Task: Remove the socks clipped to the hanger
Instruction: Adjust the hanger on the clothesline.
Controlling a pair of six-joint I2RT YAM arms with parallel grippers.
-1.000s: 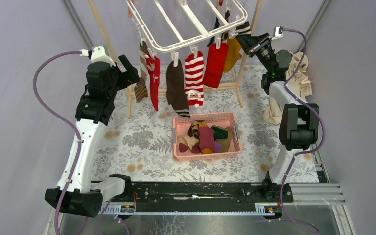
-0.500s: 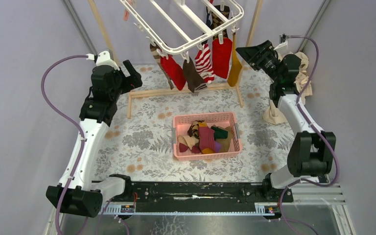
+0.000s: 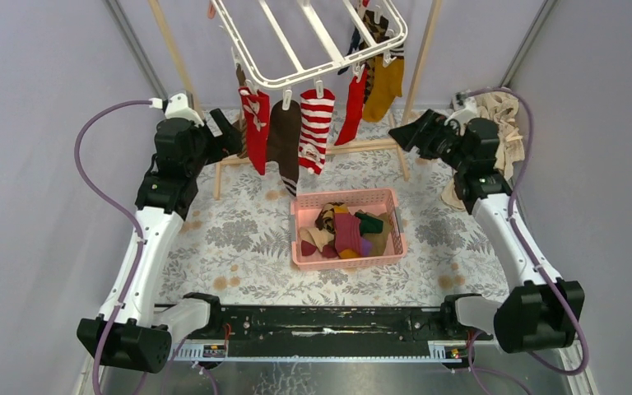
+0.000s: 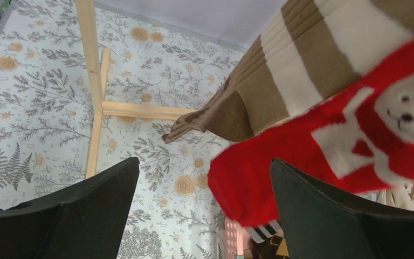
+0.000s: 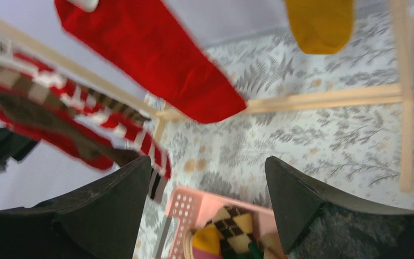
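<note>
The white hanger (image 3: 304,79) hangs at the top with several socks clipped along its front rim. Among them are a red sock with a white figure (image 3: 256,132), a brown one (image 3: 283,140) and a red-and-white striped one (image 3: 316,123). A plain red sock (image 3: 354,111) and a mustard sock (image 3: 384,82) hang further right. My left gripper (image 3: 229,136) is open just left of the figured red sock (image 4: 323,145). That sock's toe reaches between the fingers (image 4: 205,178), under a brown-and-cream striped sock (image 4: 280,81). My right gripper (image 3: 403,136) is open and empty (image 5: 207,178), below and right of the mustard sock (image 5: 321,21).
A pink basket (image 3: 346,259) with several loose socks stands on the flowered cloth below the hanger. The wooden pole frame (image 3: 313,152) crosses behind it. A heap of beige cloth (image 3: 502,123) lies at the far right, and grey walls close in on both sides.
My right gripper has opened and dropped down and away from the hanger's right corner. The hanger swung and the socks sway. The left arm shifted only slightly.
</note>
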